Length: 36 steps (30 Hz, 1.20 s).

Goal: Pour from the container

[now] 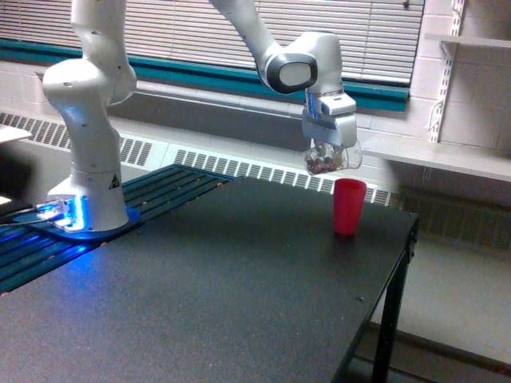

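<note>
One clear container [327,159] (brownish bits inside), one pink cup [349,206].

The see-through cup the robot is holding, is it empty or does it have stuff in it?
Not empty. The small clear plastic cup in the gripper shows brownish bits through its walls. It hangs above the table, beside the pink-red plastic cup.

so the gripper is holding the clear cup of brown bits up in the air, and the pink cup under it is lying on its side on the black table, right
Not quite. The exterior view shows the pink cup standing upright on the black table, below and slightly toward the view's right of the clear cup. The rest holds: the gripper holds the clear cup of brown bits in the air.
</note>
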Tool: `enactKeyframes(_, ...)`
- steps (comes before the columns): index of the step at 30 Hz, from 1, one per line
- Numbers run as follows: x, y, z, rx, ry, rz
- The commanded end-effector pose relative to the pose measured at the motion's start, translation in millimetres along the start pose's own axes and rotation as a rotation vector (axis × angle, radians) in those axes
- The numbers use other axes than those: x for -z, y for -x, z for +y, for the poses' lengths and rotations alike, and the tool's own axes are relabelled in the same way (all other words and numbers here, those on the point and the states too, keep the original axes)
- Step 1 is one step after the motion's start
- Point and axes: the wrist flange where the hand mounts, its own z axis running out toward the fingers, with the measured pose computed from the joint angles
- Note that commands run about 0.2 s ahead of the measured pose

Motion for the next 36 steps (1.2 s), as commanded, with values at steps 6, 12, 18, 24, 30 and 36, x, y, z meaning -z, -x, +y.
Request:
enactKeyframes(6,-10.5,10,5,0.035,0.036,-0.041)
enactKeyframes(12,-18.8,17,2,0.046,0.051,-0.071)
enactKeyframes(18,-26.4,20,-1,0.057,0.064,-0.094)
enactKeyframes(24,-31.8,19,-4,0.062,0.077,-0.106)
enactKeyframes(30,-34.1,15,-8,0.069,0.086,-0.106)
enactKeyframes(36,-32.5,9,-10,0.066,0.086,-0.097)
